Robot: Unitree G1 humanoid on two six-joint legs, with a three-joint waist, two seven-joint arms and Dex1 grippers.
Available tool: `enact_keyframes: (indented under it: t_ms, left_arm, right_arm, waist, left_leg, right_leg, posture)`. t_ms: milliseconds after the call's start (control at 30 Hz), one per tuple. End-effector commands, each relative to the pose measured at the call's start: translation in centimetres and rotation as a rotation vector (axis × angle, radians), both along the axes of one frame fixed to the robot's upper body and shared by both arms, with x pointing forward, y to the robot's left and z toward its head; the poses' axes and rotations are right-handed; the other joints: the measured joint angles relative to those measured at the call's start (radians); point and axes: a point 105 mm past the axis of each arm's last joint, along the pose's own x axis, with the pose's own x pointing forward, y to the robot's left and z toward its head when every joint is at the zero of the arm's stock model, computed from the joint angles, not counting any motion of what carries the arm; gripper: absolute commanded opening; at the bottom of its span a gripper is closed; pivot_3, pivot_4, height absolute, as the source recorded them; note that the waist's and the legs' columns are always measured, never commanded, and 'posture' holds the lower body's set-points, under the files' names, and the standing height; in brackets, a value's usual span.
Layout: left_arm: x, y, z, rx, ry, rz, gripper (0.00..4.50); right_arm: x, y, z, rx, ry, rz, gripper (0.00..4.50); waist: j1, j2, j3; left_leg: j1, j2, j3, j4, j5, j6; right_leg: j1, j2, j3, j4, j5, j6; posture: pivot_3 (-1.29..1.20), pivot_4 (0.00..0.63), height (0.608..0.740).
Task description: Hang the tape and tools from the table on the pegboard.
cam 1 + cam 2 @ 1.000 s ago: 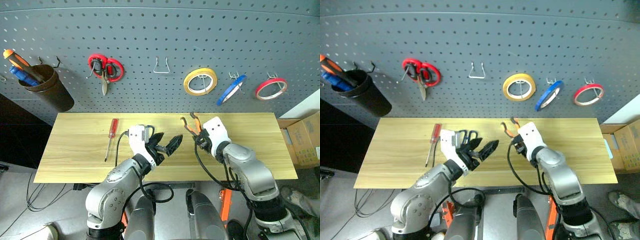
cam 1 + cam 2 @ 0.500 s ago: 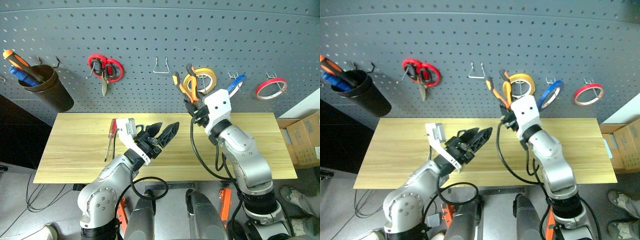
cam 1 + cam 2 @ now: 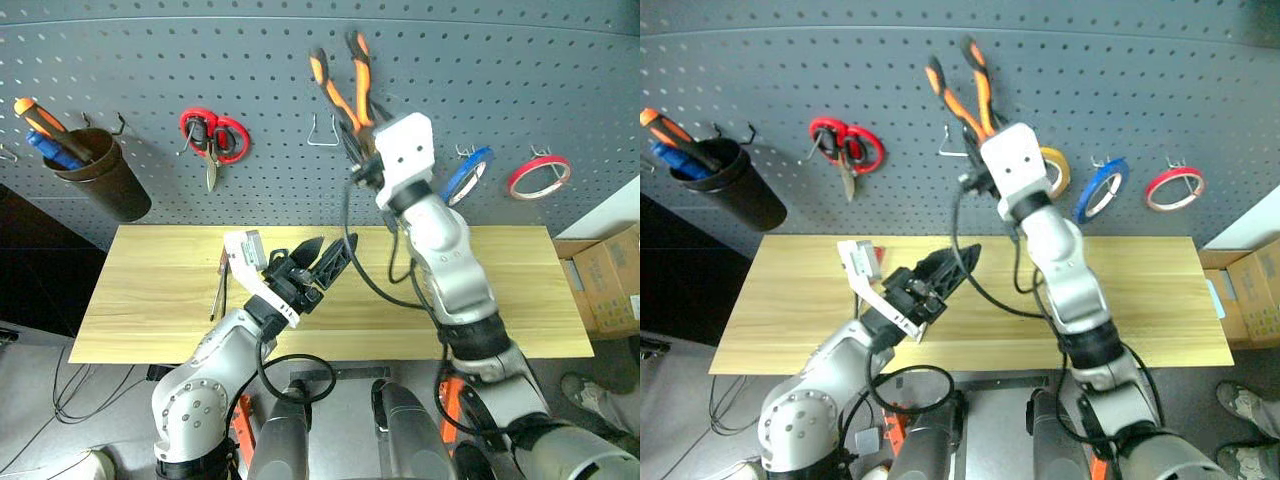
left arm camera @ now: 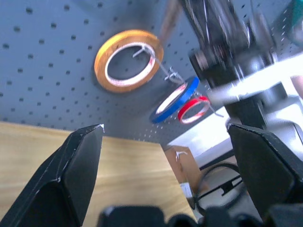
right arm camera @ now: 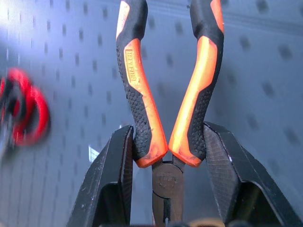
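My left gripper (image 3: 318, 262) hovers open over the table (image 3: 520, 300); my right gripper (image 5: 165, 156) is clamped on the orange-and-black pliers (image 3: 340, 80), handles raised against the pegboard (image 3: 150, 60); the blue tape (image 3: 466, 176) hangs there.

yellow roll (image 3: 392, 150) mostly behind right arm, screwdriver (image 3: 218, 285) partly hidden

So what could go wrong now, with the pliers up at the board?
The right claw pinches the pliers only low on the handles, near the pivot, so they could twist or slip. The bare wire hook sits below the handles, so they may miss it. The red scissors hang close by.
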Motion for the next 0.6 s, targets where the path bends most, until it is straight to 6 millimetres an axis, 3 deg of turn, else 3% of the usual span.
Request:
enact_keyframes:
  t_ms: [33, 600]
  left_arm:
    - [-0.1, -0.1, 0.7, -0.019, -0.031, -0.002, 4.5]
    - [-0.4, 0.3, 0.5, -0.021, -0.032, 0.016, 4.5]
  right_arm:
    - [0.4, 0.1, 2.2, 0.067, -0.096, -0.014, 1.75]
    - [0.5, 1.5, 5.5, 0.216, -0.169, 0.017, 1.75]
  waist:
    - [0.002, 0.0, 0.0]
    - [0.005, 0.0, 0.0]
  left_leg:
    - [0.0, 0.0, 0.0, 0.0, 0.0, 0.0]
    - [0.0, -0.001, -0.001, 0.0, 0.001, 0.0]
  right_leg:
    - [0.0, 0.0, 0.0, 0.0, 0.0, 0.0]
    - [-0.001, -0.001, 0.0, 0.002, 0.0, -0.001]
  posture:
    - [0.04, 0.3, 0.74]
    - [0.07, 0.285, 0.74]
